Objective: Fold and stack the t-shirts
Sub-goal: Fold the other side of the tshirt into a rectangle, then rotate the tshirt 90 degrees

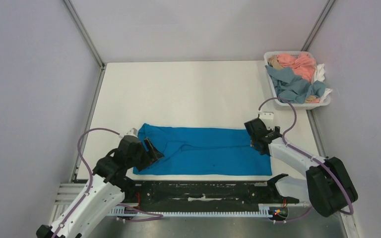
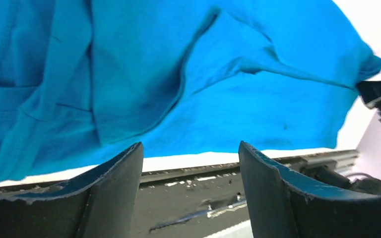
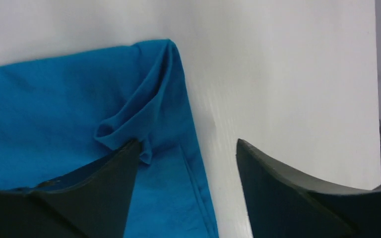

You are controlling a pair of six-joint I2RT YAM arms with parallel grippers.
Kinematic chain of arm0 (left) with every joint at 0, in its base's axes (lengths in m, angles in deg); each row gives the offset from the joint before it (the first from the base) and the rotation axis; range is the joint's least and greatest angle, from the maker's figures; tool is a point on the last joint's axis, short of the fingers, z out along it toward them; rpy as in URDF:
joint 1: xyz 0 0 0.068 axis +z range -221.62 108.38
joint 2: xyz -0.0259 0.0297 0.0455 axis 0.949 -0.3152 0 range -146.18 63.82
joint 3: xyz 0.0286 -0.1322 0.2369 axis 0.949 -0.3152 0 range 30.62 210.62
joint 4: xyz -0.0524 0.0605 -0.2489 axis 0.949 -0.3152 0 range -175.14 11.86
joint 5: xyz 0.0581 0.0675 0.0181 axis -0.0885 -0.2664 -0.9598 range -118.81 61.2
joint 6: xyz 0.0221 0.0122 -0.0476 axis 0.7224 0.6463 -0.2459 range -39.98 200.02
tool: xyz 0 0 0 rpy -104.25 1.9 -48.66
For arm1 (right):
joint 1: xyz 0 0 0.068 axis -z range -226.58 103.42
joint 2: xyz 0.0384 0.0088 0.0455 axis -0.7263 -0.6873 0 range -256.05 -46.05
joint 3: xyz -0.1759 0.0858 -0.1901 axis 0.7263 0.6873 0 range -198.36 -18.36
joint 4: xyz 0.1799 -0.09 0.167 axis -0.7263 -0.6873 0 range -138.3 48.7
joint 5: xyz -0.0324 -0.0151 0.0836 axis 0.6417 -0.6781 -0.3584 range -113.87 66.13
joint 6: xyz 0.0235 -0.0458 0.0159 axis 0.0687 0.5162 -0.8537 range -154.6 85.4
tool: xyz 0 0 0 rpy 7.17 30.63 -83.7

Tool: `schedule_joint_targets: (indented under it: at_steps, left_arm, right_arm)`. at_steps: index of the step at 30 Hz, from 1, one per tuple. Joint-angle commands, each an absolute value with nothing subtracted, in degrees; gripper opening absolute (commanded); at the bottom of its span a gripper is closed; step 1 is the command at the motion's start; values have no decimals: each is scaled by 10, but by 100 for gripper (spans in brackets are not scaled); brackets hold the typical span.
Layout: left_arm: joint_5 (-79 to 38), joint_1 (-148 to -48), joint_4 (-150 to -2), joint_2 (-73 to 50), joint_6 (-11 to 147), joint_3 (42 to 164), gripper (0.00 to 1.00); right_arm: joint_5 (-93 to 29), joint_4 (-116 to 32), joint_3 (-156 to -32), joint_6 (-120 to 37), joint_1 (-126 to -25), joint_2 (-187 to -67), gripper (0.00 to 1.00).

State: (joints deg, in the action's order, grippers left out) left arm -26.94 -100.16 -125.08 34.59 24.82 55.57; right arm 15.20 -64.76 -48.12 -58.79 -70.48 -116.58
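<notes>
A blue t-shirt (image 1: 203,151) lies folded into a long band across the near part of the white table (image 1: 178,94). My left gripper (image 1: 155,151) is open and empty at the shirt's left end; its wrist view shows the blue cloth (image 2: 188,79) ahead of the fingers (image 2: 114,188). My right gripper (image 1: 257,141) is open and empty at the shirt's right end. In the right wrist view, the shirt's right edge (image 3: 79,129) runs between the fingers, with a small bunched fold touching the left finger (image 3: 99,188).
A white basket (image 1: 327,101) at the far right corner holds several crumpled shirts, pink (image 1: 300,64) and grey-blue (image 1: 290,84). A black rail (image 1: 203,191) runs along the table's near edge. Grey walls close in the left, back and right sides.
</notes>
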Motion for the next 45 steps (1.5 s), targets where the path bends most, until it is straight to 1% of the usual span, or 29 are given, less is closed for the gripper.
schedule_joint_targets:
  at_steps: [1, 3, 4, 6, 9, 12, 15, 19, 22, 26, 28, 32, 34, 36, 39, 41, 43, 45]
  left_arm:
    - [-231, -1005, -1243, 375, 242, 597, 78]
    - [-249, -1005, -1231, 355, 265, 621, 78]
    - [-255, -1005, -1215, 341, 279, 631, 79]
    - [-254, -1005, -1171, 288, 296, 642, 79]
    - [-234, -1005, -1074, 190, 314, 639, 80]
    - [-219, -1005, -1024, 74, 316, 649, 81]
    - [-250, -1003, -989, -13, 301, 646, 82]
    - [-270, -987, -945, -100, 296, 641, 82]
    - [-259, -939, -911, -171, 294, 645, 83]
    - [-225, -874, -894, -260, 310, 680, 83]
    - [-185, -849, -883, -299, 311, 708, 83]
    - [-205, -842, -918, -365, 318, 798, 83]
    - [-198, -837, -932, -398, 323, 843, 83]
    - [-184, -834, -939, -432, 326, 884, 84]
    - [-155, -833, -964, -489, 335, 958, 84]
    - [-148, -833, -980, -528, 336, 1010, 84]
    - [-130, -833, -1001, -573, 338, 1066, 84]
    - [-114, -833, -1027, -611, 342, 1127, 84]
  right_arm:
    - [156, -717, -456, -639, -706, -1082, 79]
    - [150, -712, -461, -622, -706, -1039, 97]
    - [144, -698, -462, -610, -706, -1015, 98]
    - [118, -648, -453, -578, -707, -978, 98]
    - [35, -564, -439, -536, -705, -957, 98]
    - [-80, -484, -440, -501, -706, -987, 98]
    - [-168, -443, -455, -493, -706, -1045, 98]
    - [-174, -450, -472, -508, -706, -1118, 98]
    - [-115, -489, -467, -535, -693, -1138, 98]
    - [-132, -509, -422, -548, -600, -1124, 98]
    - [-101, -538, -413, -553, -566, -1115, 98]
    - [-43, -601, -417, -553, -548, -1073, 98]
    - [-34, -627, -419, -555, -546, -1040, 98]
    - [-84, -612, -416, -527, -546, -1002, 98]
    - [-244, -530, -404, -470, -547, -961, 98]
    - [-325, -458, -401, -465, -555, -961, 98]
    - [-351, -420, -409, -465, -577, -985, 98]
    - [-329, -399, -425, -459, -613, -1031, 98]
